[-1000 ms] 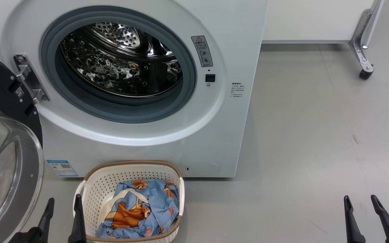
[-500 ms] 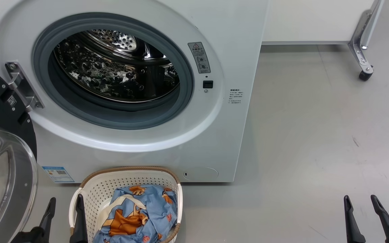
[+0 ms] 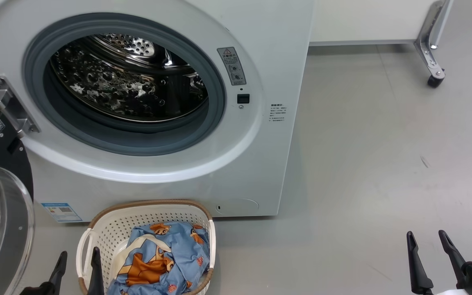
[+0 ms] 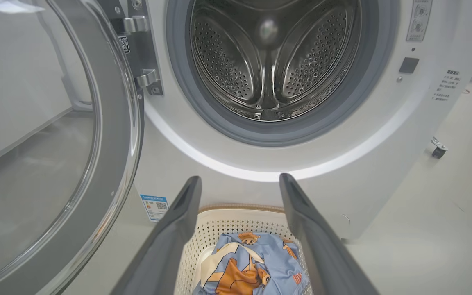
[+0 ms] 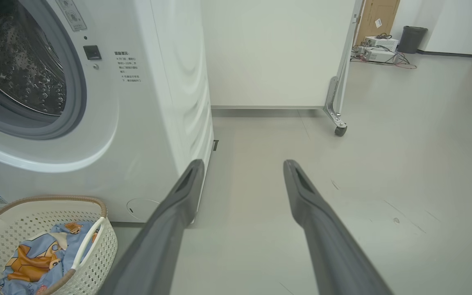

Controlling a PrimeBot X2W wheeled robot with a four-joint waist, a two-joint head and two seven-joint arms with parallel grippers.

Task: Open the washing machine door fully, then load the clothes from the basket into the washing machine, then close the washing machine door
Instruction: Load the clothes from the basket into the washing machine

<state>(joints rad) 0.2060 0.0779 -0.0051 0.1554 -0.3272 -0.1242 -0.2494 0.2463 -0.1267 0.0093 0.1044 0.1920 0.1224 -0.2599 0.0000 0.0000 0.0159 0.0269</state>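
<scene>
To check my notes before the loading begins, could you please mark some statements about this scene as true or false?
1. The washing machine door stands open. True.
2. The basket stands on the floor in front of the washing machine. True.
3. The clothes lie inside the washing machine. False: they lie in the basket.
4. The left tool grips the clothes. False: it is open and holds nothing.
5. The right tool is open. True.
</scene>
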